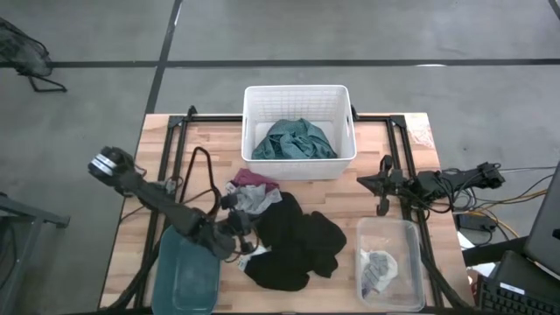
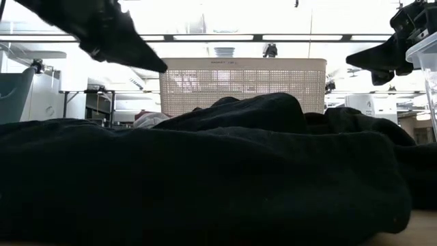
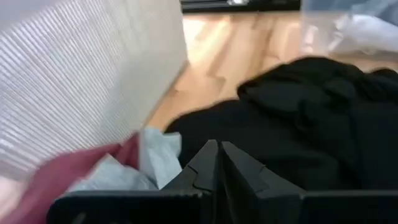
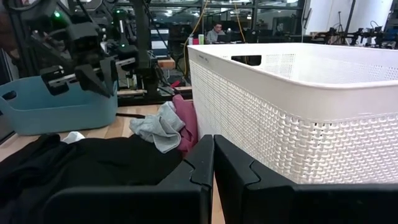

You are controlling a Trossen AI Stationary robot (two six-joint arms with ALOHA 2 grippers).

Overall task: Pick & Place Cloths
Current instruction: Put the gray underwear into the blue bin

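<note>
At seven o'clock on the counter (image 1: 140, 144), left hand (image 1: 238, 234) hovers clenched, empty, beside the black cloth (image 1: 293, 241). It should release its fingers wide and pinch a raised fold. Right hand (image 1: 382, 185), at three o'clock, waits clenched.

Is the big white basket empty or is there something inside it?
Not empty. The high view shows a crumpled teal cloth lying inside the white basket. The black cloth is outside it, on the table.

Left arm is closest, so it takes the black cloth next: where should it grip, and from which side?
Judging by the high view, pinch the raised fold of the black cloth nearest the left gripper, coming straight down. It lies crumpled and spread flat, so a bunched ridge gives the fingers something to close on.
</note>
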